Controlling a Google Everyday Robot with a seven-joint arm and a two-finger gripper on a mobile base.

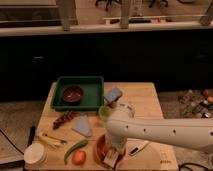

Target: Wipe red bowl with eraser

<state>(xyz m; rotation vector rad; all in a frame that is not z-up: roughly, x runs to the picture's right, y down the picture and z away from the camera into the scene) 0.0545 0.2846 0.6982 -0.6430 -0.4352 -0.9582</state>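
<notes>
Wooden tabletop (145, 102): wide round orange-red bowl (98, 149) at front edge; small tan rectangular eraser (111, 160) inside, long axis tilted near-upright, beneath white gripper (114, 151); its grip cannot be told.

The arm (160, 132) is a thick, smooth white tube with a rounded elbow and a row of small dark dots along its side. Its gripper (113, 156) is at the lower end, down over the red bowl (98, 150).
</notes>
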